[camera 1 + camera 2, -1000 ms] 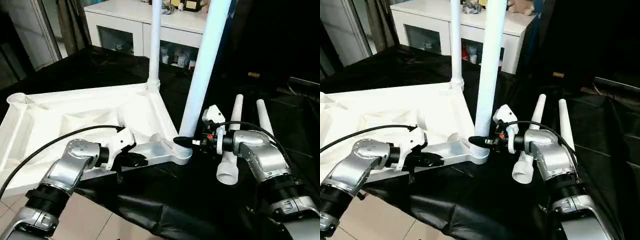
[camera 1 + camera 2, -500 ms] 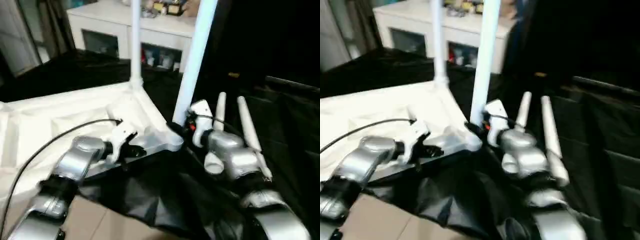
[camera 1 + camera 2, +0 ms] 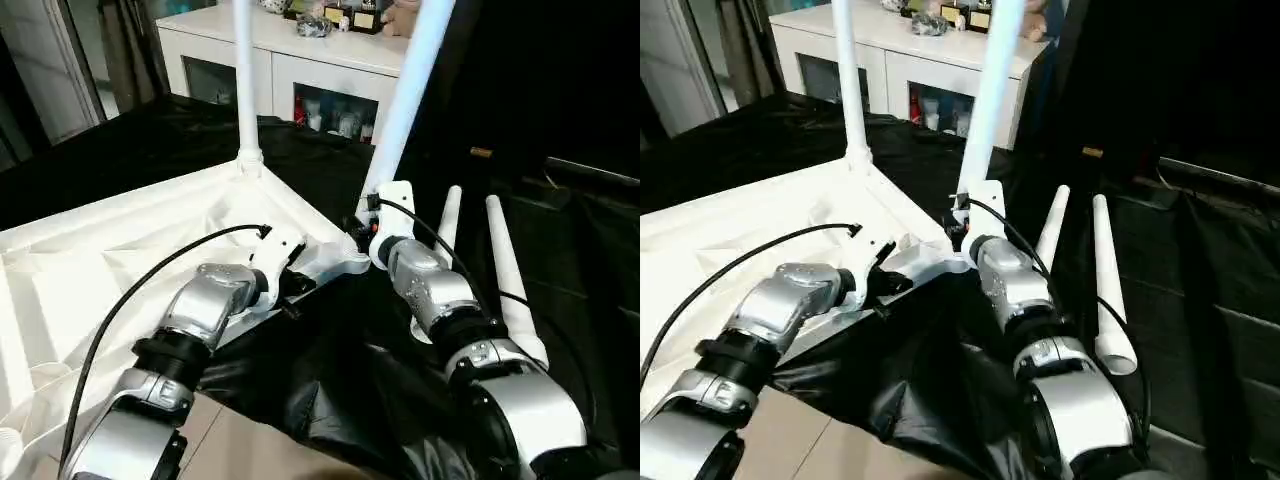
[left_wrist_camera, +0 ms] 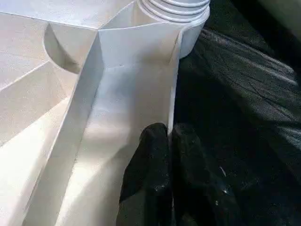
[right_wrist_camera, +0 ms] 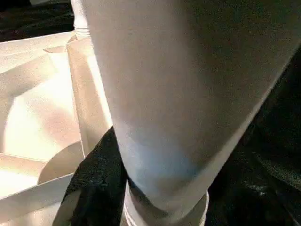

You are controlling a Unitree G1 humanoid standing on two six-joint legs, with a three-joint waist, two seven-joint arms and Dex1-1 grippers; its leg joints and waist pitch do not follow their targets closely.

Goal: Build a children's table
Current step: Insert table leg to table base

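Lying upside down on a black cloth [image 3: 330, 380], the white children's table [image 3: 120, 250] shows its ribbed underside, with two legs already standing in its corner sockets: the far leg [image 3: 243, 80] at about 11 o'clock in the head view and the near leg [image 3: 408, 90] at about 12 o'clock, leaning a little. The left end effector [image 4: 170, 155] is pinched closed on the thin upright rim wall of the tabletop, one black finger on each side of it, just short of the near leg's socket. The right end effector [image 3: 362, 232] sits at the base of the near leg with its jaws about half open around the tube; one dark finger [image 5: 96, 188] lies against the tube just above the socket. Two spare legs [image 3: 500, 270] lie side by side on the cloth at about 2 o'clock, beside the right forearm. A white cabinet [image 3: 300, 70] with glass fronts stands behind, at 12 o'clock.
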